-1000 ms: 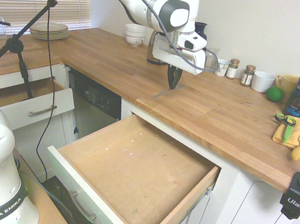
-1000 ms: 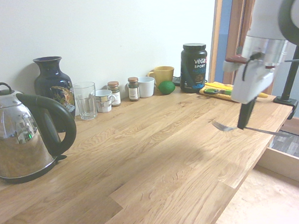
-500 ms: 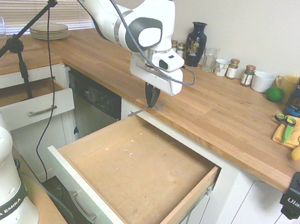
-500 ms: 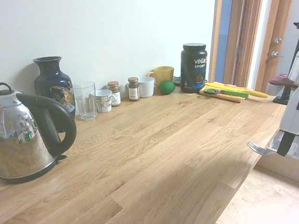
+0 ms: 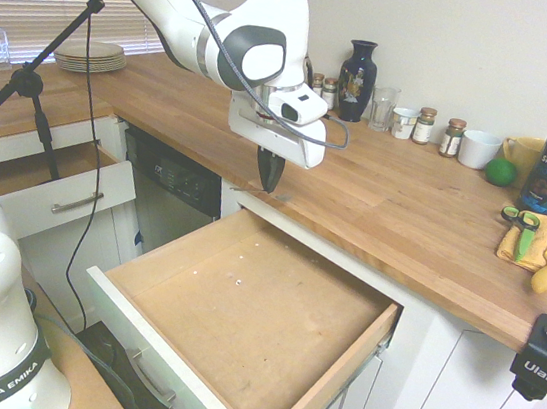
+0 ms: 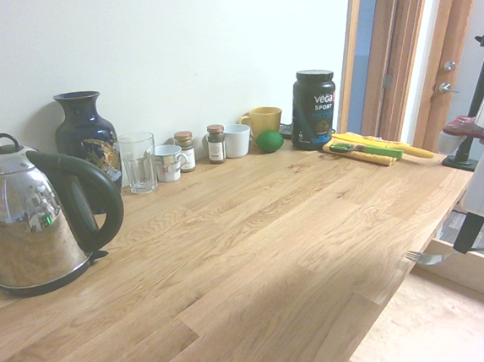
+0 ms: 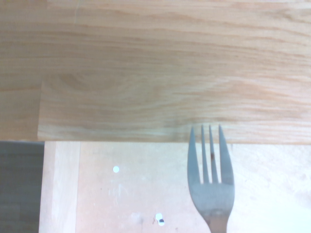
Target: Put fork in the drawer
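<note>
Wooden Surface Ran Along the Wall as Claw Gripped Fork by Its Edge

Pale wood planking made up the surface (image 5: 397, 186), which met a plain light wall in the kitchen. At its front edge hung the claw (image 5: 268, 188), pointing down and clenched on the fork (image 6: 431, 258). The fork was off the surface, its four tines showing clearly in the wrist view against the surface's edge and the drawer beyond.

Below the surface, the drawer (image 5: 250, 302) stood pulled out, with a brown board bottom and a metal bar handle (image 5: 150, 378) on its white front. A few small pale specks lay inside it (crumbs or paper, one could not tell which).

Along the wall stood a dark blue vase (image 5: 356, 82), a clear glass (image 6: 139, 163), two small corked jars, a white cup (image 6: 237, 141), a yellow mug (image 6: 264, 121) and a black tub (image 6: 313, 110). Near the mug sat a green round thing (image 6: 269, 141). Green-handled scissors (image 5: 526, 234) lay on a yellow cloth (image 5: 511, 252) beside the tub. A shiny kettle (image 6: 33, 220) stood upright near the vase.
</note>
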